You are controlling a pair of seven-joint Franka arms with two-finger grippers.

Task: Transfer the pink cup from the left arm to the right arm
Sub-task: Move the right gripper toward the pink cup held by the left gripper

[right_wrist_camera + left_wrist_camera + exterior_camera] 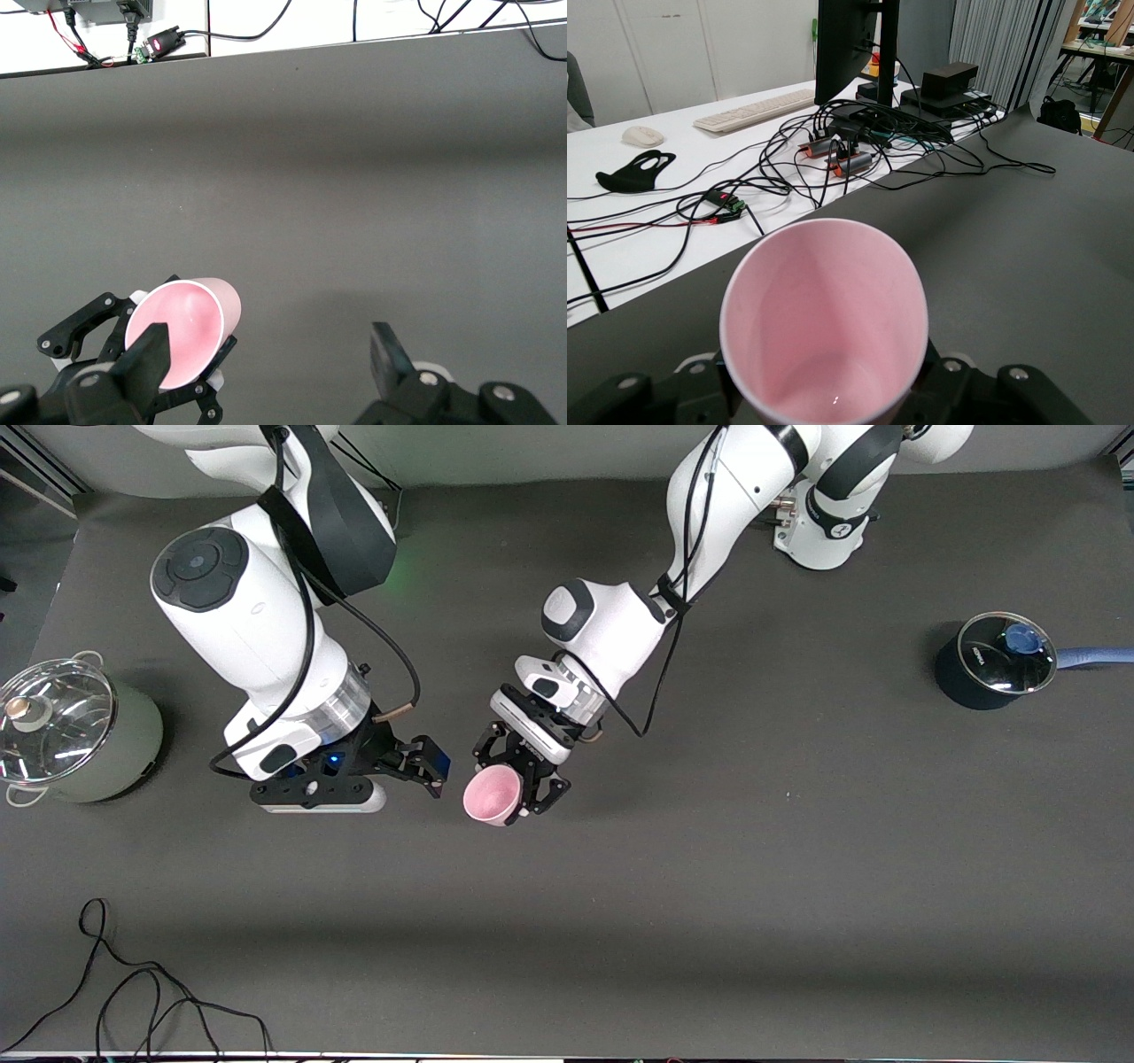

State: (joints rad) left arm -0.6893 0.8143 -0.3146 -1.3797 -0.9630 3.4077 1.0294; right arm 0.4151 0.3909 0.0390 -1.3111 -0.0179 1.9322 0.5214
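Clamped around a small matte pale-pink tapered cup (493,795), the black skeletal linkage fingers of the left gripper (521,779) hold it tilted above the middle of the dark grey table (797,886), its open mouth turned toward the front camera. Just beside it, toward the right arm's end, the right gripper (423,766) with its blue block hangs with jaws spread wide and empty, one fingertip (152,352) close to the cup's rim (174,332) but apart from it, the other (388,356) well off to the side. In the left wrist view the cup (826,323) fills the foreground, its inside bare. Nearest the front camera, a loose black cable (133,992) curls on the table toward the right arm's end. Farther off, a pale green pot with a glass lid (66,731) stands at that same end, and a dark saucepan with a glass lid and blue handle (997,660) stands at the left arm's end. Neither pot lies between the grippers.
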